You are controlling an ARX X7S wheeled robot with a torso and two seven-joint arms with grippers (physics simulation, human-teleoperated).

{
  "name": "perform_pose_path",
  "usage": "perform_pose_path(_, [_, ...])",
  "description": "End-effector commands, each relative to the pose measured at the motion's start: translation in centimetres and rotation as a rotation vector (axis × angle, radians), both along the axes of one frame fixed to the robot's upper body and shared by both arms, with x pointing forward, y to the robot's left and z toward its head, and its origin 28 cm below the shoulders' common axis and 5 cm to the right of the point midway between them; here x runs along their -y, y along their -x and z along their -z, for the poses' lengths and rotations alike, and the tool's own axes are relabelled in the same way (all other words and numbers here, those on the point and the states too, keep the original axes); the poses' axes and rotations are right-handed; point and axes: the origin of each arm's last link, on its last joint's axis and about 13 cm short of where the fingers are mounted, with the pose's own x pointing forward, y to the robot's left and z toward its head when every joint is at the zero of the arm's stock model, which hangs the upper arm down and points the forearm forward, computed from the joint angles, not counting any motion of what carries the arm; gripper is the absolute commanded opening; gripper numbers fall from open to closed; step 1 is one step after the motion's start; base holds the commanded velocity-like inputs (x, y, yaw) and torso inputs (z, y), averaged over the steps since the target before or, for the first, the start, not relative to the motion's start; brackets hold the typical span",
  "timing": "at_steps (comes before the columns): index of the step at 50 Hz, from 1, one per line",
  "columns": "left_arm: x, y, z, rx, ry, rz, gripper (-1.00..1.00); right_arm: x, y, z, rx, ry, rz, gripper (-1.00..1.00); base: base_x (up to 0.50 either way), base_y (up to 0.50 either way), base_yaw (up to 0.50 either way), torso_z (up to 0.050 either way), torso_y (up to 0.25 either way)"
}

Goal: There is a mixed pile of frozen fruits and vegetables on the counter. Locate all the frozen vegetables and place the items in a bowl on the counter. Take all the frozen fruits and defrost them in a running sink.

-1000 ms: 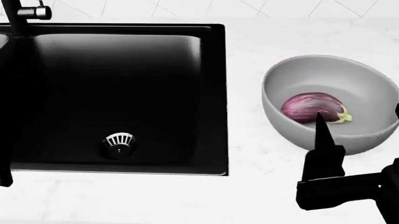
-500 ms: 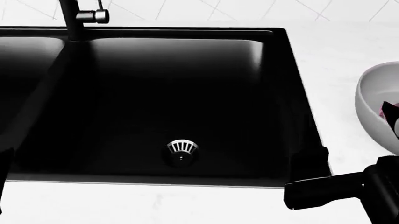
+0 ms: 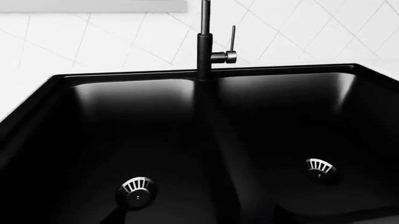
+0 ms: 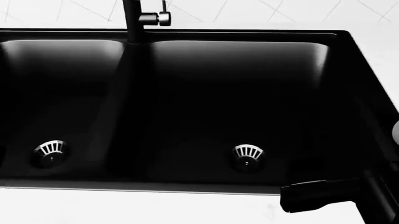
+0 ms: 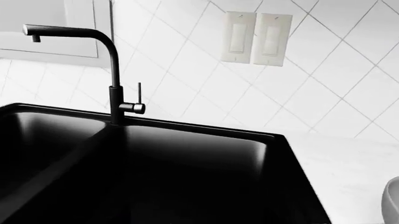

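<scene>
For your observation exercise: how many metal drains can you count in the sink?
2. One drain sits in the left basin, the other drain in the right basin of the sink. Both basins show fully, so none seems hidden.

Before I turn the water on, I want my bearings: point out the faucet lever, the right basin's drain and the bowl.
faucet lever (image 5: 138, 96): right wrist view, on the thin upright handle.
right basin's drain (image 4: 248, 153): head view, on the slotted metal strainer.
bowl (image 5: 393, 201): right wrist view, on the grey rim at the frame's edge.

White counter (image 4: 156, 207) around a black double-basin sink (image 4: 187, 93), bowl (image 5: 393, 200) at its edge.
</scene>
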Motion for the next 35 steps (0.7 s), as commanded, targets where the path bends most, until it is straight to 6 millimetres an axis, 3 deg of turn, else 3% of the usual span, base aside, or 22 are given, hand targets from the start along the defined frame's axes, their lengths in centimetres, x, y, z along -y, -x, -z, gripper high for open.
perform_pose_path(1, [-0.06,-0.13,-0.21,0.034,0.035,-0.025,1.0,-0.13,0.07,0.22,0.006,-0.018,-0.019,1.0,0.0,0.5,0.0,0.0,0.0])
perform_pose_path(35, [-0.62,-0.1,-0.88,0.059,0.035,-0.042,1.0,0.02,-0.27,0.55,-0.008,-0.037,-0.018,1.0,0.0,0.5,0.0,0.0,0.0])
